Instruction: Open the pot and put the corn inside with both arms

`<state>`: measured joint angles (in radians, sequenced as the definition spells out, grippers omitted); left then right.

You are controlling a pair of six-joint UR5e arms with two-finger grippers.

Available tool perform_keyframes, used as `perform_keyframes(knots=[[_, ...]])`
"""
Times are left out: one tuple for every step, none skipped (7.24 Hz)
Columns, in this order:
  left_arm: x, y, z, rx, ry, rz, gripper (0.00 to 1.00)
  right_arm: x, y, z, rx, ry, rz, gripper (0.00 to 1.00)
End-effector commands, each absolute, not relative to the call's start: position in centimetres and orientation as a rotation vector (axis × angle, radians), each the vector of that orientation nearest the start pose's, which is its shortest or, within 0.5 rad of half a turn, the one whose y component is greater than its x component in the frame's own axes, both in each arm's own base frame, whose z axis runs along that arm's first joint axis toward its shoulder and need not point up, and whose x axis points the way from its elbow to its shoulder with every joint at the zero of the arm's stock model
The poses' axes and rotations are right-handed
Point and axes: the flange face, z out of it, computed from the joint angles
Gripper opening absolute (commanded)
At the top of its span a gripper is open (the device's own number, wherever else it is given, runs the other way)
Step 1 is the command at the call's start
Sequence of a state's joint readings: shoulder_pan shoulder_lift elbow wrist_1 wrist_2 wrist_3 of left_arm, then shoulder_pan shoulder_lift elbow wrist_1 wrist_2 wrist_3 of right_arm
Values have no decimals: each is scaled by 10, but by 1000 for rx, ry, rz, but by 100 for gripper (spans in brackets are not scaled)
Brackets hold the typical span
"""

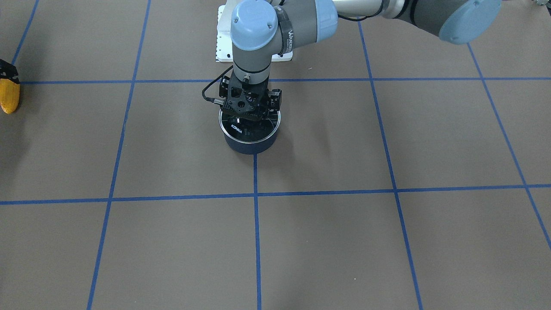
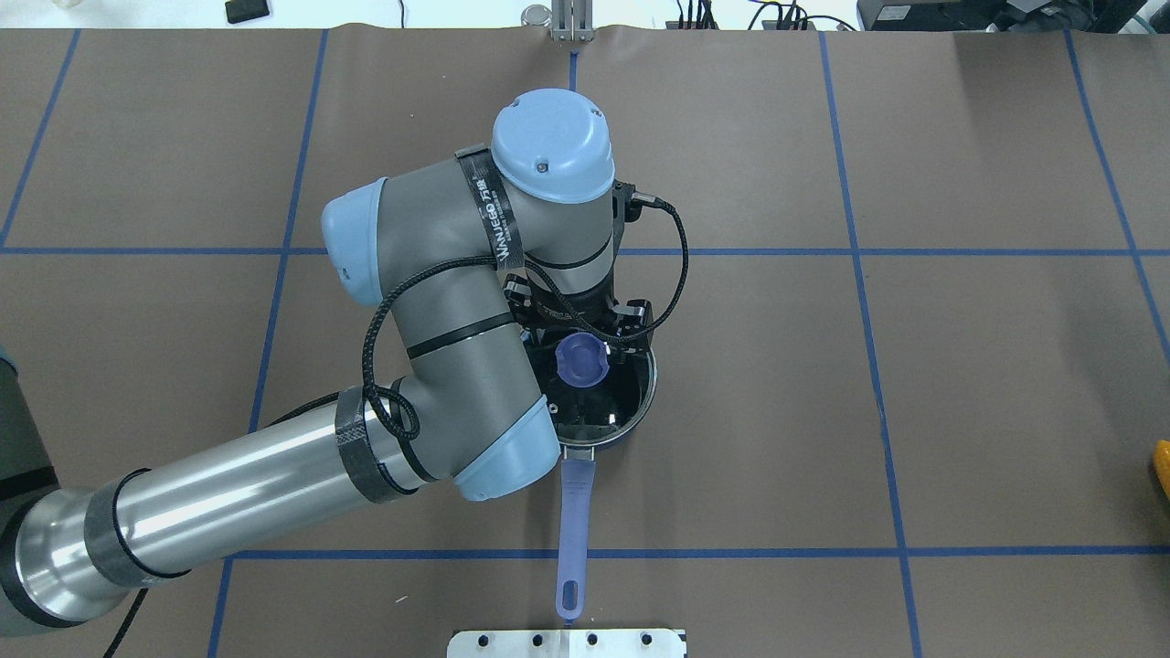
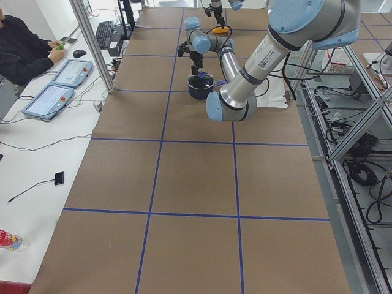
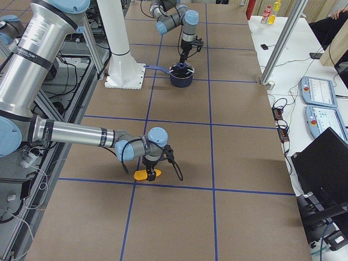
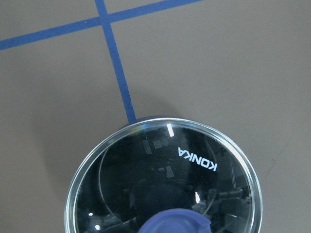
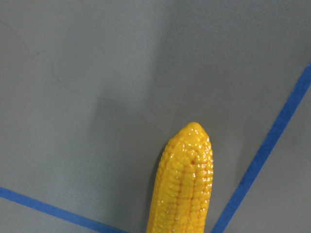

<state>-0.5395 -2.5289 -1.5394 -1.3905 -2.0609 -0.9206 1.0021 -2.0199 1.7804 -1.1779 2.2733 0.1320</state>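
The dark navy pot (image 1: 252, 146) stands at the table's middle, its purple-blue handle (image 2: 574, 521) pointing toward the robot. The clear KONKA lid (image 5: 165, 170) sits on it, purple knob (image 2: 582, 358) on top. My left gripper (image 1: 249, 115) hangs straight down over the lid at the knob; its fingers are hidden, so I cannot tell if it grips. The yellow corn (image 1: 9, 97) lies at the table's far right end and shows in the lower middle of the right wrist view (image 6: 187, 184). My right gripper (image 1: 7, 71) is directly over it (image 4: 151, 169); I cannot tell whether it is open or shut.
The white mounting base (image 2: 567, 642) sits just behind the pot handle's end. Blue tape lines divide the brown table cover (image 1: 327, 241) into squares. The left arm's elbow (image 2: 366, 242) overhangs the table left of the pot. Operators' tablets (image 4: 318, 92) lie on a side table.
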Motion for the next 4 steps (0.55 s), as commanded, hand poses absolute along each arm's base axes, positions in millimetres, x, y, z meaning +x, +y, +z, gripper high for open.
perform_keyframes(knots=[[570,-443,91,22,868,287,98,-115,-296,703,-107,-693,-492,90],[571,-442,91,22,868,290,98,-117,-296,703,-110,-691,-497,83],[571,-442,91,26,867,291,98,-121,-295,703,-113,-689,-508,78],[571,-442,93,23,866,291,98,-125,-295,703,-117,-687,-516,79]])
